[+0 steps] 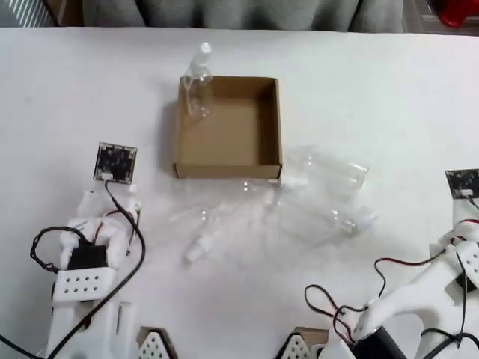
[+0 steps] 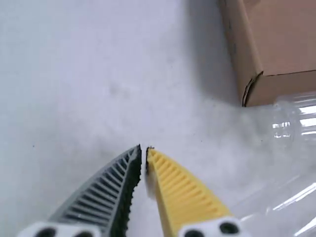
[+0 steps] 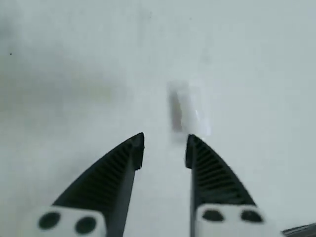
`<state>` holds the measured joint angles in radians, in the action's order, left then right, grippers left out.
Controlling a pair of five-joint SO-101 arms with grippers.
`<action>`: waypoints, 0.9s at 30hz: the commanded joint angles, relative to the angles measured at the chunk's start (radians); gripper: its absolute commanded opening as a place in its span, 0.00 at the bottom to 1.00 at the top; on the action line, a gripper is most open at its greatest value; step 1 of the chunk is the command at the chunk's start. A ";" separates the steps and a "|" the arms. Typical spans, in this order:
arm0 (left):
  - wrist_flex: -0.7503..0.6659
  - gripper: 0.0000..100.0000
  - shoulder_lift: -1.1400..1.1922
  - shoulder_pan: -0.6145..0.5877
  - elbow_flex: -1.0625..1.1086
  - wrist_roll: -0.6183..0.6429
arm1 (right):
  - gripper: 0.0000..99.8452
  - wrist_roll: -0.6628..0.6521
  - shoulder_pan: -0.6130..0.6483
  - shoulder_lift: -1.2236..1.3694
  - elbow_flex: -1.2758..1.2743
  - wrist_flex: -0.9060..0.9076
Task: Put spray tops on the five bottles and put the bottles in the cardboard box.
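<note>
Already 1 bottle point(image 1: 197, 90) w/ spray top point(image 1: 203, 52) upright in cardboard box point(image 1: 228, 170).

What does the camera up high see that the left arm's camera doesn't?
From up high you get the whole cardboard box, a capped bottle standing at its far left corner, more bottles lying on the table, the left arm and the right arm. The left wrist view adds a close look at the left gripper, its grey and yellow fingers shut together. Both share a corner of the box, a clear bottle lying beside it, and the white table.
</note>
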<state>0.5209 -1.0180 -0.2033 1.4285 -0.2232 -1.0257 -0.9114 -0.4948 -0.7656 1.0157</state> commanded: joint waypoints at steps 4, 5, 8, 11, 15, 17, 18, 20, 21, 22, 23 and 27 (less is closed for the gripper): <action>0.003 0.02 -0.024 -0.007 -0.031 -0.012 | 0.04 -0.203 -0.087 -0.039 0.068 0.196; 0.003 0.02 -0.024 -0.007 -0.031 -0.012 | 0.03 -0.209 -0.099 -0.039 0.066 0.214; 0.003 0.02 -0.024 -0.005 -0.031 -0.012 | 0.03 -0.212 -0.122 -0.039 0.035 0.248; 0.003 0.02 -0.024 0.002 -0.031 -0.012 | 0.03 -0.210 -0.094 -0.039 -0.043 0.245; 0.002 0.02 -0.028 0.024 -0.017 -0.012 | 0.03 -0.199 -0.065 -0.041 -0.106 0.252; 0.002 0.02 -0.028 0.025 -0.017 -0.012 | 0.03 -0.146 -0.050 -0.041 -0.124 0.252; 0.002 0.02 -0.028 0.025 -0.015 -0.012 | 0.03 -0.097 -0.035 -0.041 -0.126 0.254; 0.002 0.02 -0.028 0.025 -0.015 -0.012 | 0.03 0.031 0.010 -0.041 -0.118 0.263; 0.002 0.02 -0.028 0.025 -0.015 -0.012 | 0.03 0.094 0.036 -0.041 -0.112 0.275; 0.002 0.02 -0.028 0.025 -0.015 -0.012 | 0.03 0.153 0.064 -0.041 -0.106 0.295; 0.002 0.02 -0.028 0.025 -0.015 -0.012 | 0.03 0.207 0.101 -0.041 -0.100 0.323; 0.002 0.02 -0.028 0.024 -0.015 -0.012 | 0.03 0.381 0.265 -0.041 -0.100 0.381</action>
<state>0.5209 -1.0180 -0.1941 1.4285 -0.2232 -0.7649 -0.7549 -0.5040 -0.8991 1.3686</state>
